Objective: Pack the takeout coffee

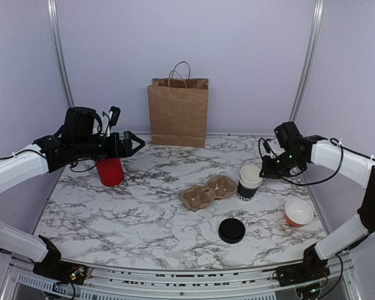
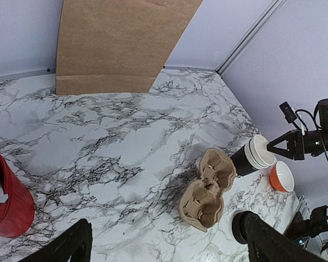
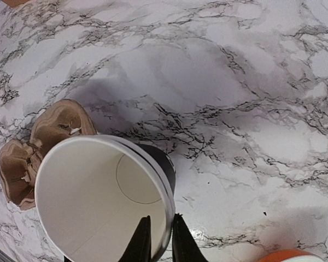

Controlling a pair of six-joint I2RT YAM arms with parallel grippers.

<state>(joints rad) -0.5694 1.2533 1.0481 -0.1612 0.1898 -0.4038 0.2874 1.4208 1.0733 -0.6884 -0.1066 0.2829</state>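
Seemingly the grasp on the nested cups is the step in hand; the right pincer point(image 3: 160, 219) is pressed close on a cup rim, one finger inside the white wall and one outside, so the rim is pinched and not the body. What is pinched is judged to be the white-topped cup point(image 1: 251, 174) nested in the black cup point(image 1: 245, 191); that black cup, the takeout coffee, stands upright on the bench point(image 1: 144, 206) just right of the cardboard carrier point(image 1: 207, 190), with white print near its base. A straight, level lift is judged to be called for next, so that the nested cups are parted or carried without tipping; a thin rim grip could slip or crush the paper, and the black cup could be dragged along.

Nearest the arms, the flat black lid point(image 1: 231, 230) lies alone; the orange bowl point(image 1: 298, 212), off to its right, is seen to be empty and white inside. The pinched cup is empty too, its bare bottom shown in the right wrist view. Nothing is held in either well of the carrier. Farther left, the red holder point(image 1: 110, 172) stands beside the left pincer point(image 1: 137, 144), which is spread wide with nothing in it; something white shows at the holder's mouth, too little to be named. At the back, the paper bag point(image 1: 178, 112) stands upright against the wall; its inside cannot be seen.
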